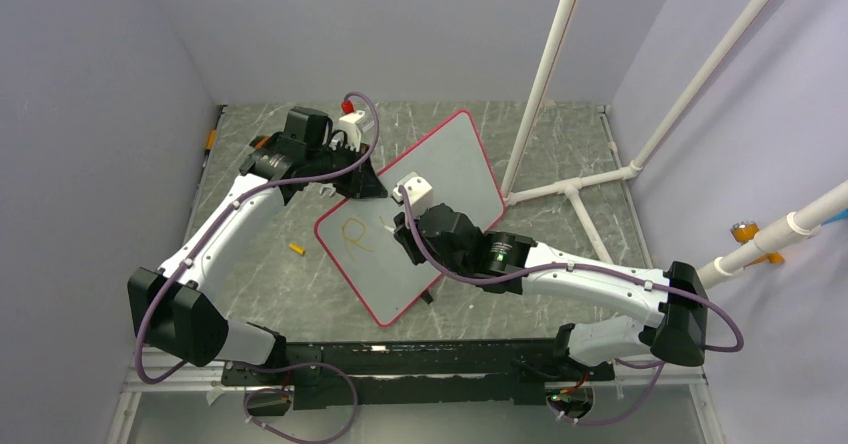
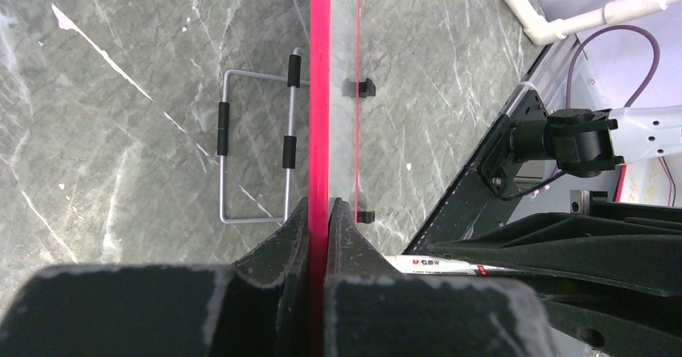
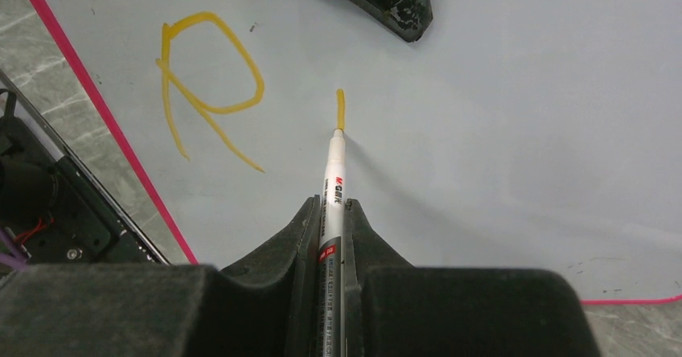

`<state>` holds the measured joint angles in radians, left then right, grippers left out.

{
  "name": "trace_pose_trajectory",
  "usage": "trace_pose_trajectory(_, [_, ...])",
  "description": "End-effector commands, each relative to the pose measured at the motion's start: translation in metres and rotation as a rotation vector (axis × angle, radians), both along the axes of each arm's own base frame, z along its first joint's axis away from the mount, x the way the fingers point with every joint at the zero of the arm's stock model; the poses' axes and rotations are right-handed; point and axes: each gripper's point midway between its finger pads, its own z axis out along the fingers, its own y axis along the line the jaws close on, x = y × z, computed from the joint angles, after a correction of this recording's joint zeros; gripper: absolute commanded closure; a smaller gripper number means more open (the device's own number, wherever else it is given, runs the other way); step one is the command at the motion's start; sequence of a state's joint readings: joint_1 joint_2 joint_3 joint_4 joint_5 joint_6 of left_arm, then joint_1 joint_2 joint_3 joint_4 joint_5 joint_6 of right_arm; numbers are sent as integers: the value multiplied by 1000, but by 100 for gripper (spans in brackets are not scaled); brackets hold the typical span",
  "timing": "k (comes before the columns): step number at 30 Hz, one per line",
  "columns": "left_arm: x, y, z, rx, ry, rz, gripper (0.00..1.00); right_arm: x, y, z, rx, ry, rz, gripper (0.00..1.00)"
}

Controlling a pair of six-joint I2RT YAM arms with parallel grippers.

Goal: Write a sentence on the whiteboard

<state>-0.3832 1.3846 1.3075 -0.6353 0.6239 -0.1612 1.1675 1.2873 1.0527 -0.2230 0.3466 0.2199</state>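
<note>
**Right wrist view: pen tip on board, second letter just begun**

Right gripper (image 3: 331,212) clamps a slim white pen (image 3: 334,180) between both fingers, its tip touching the board (image 3: 523,132) at the near end of a short yellow stroke (image 3: 340,108). The pen's long axis runs straight up this view, in line with that stroke. The sentence (image 3: 205,108) so far amounts to a wobbly "R" to the left of the tip, plus the new stroke. Unmarked surface lies to the tip's right, and that appears to be the way the writing must travel.

From the top camera, the board (image 1: 455,164) is held up off the table (image 1: 260,294) on a diagonal, near-left to far-right. The "R" (image 1: 357,234) sits toward its near-left end, and most of the length beyond it is blank. The right gripper (image 1: 405,204) hangs over the middle of the board and is the nearer to the writing.

The left gripper (image 2: 319,212) is closed on the board's red rim (image 2: 320,92), seen edge-on from that wrist. It apparently steadies the board at its far-left edge. A wire stand (image 2: 223,118) lies flat beside the rim. A small yellow piece (image 1: 296,249) rests on the table just left of the board. No container is in view.
</note>
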Motion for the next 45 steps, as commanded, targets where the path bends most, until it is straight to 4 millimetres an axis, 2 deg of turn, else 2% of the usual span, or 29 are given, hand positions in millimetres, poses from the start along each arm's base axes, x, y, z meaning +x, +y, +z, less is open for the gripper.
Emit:
trace_pose_trajectory(1, [34, 12, 12, 95, -216, 63, 100, -6, -3, -7, -22, 24, 10, 100])
trace_pose_trajectory(7, [34, 12, 13, 94, -215, 62, 100, -18, 3, -3, -32, 31, 74, 100])
trace_pose_trajectory(15, [34, 13, 13, 98, -218, 65, 100, -25, 13, 40, 51, -23, 115, 100])
trace_pose_trajectory(20, [34, 12, 13, 98, -217, 64, 100, -20, 16, 71, 122, -79, 104, 100])
trace_pose_trajectory(25, [34, 13, 12, 101, -218, 66, 100, -5, 16, 84, 142, -119, 32, 100])
trace_pose_trajectory(32, [33, 12, 12, 100, -217, 61, 100, 8, 26, 83, 122, -132, -24, 100])
trace_pose_trajectory(37, [32, 11, 12, 103, -218, 59, 100, 17, 32, 63, 64, -132, -49, 100])
trace_pose_trajectory(45, [32, 11, 13, 101, -220, 56, 100, 24, 14, 43, 19, -115, -111, 100])
